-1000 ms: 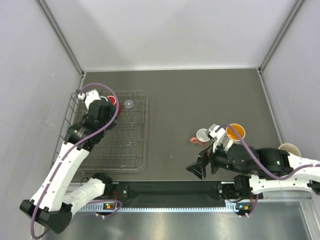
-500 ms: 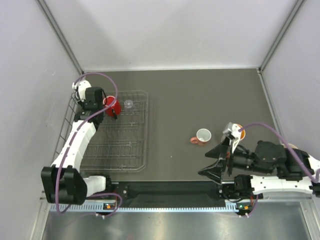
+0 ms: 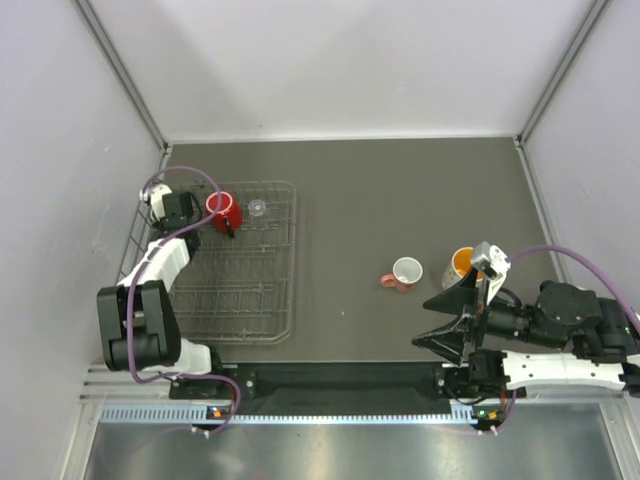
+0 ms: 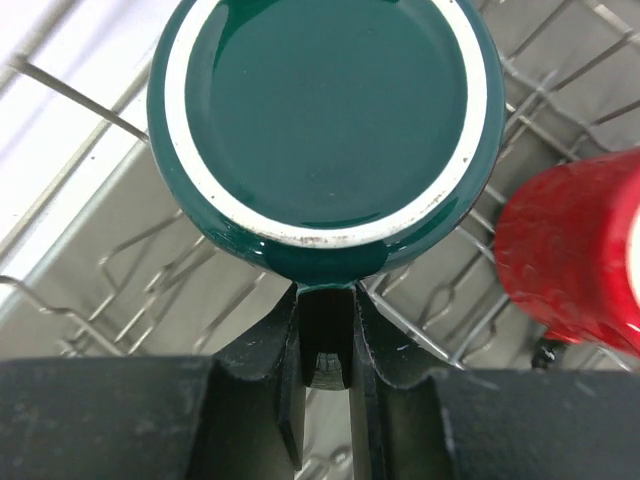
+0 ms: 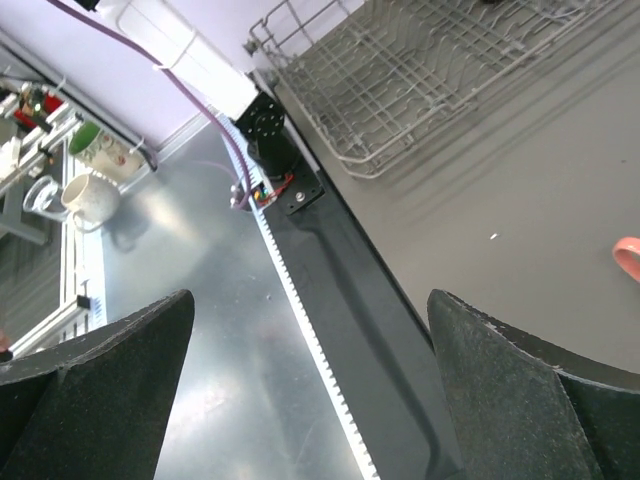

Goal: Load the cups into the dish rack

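While upside down in the dish rack [image 3: 250, 290], dark green mug [image 4: 325, 115], handle tight between left fingers [image 4: 270, 345]; right fingers [image 5: 90, 370] apart.

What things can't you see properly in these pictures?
Green mug: the left arm hides it in the top view; the left hand hides its handle in the left wrist view.
Orange-inside mug: partly covered by the right arm, top view.
Pink mug: cut off by the right wrist view's edge.
Tiny glass: too small, top view, to tell if upright.
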You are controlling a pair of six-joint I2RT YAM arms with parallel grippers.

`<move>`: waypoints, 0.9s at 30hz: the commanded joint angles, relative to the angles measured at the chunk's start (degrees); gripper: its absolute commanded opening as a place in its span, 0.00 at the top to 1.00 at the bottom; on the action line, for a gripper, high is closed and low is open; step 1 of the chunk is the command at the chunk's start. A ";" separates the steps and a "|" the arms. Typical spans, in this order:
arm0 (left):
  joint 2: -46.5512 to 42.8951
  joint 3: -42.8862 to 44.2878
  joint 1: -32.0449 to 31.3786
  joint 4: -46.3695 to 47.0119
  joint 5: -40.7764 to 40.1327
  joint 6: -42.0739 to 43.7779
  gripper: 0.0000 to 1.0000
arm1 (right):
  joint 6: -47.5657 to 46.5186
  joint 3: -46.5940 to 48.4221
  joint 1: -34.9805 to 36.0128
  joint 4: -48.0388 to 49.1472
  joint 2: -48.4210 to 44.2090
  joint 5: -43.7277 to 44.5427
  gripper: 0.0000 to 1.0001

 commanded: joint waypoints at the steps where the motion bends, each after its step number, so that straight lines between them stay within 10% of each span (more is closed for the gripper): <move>1: 1.29 0.17 0.84 13.96 0.02 0.38 1.00 | -0.65 -1.05 -0.07 0.01 -2.45 3.57 0.00; 27: 14.74 7.38 2.43 19.85 -5.35 2.40 1.00 | -1.35 -1.75 0.02 -3.06 -5.01 9.47 0.00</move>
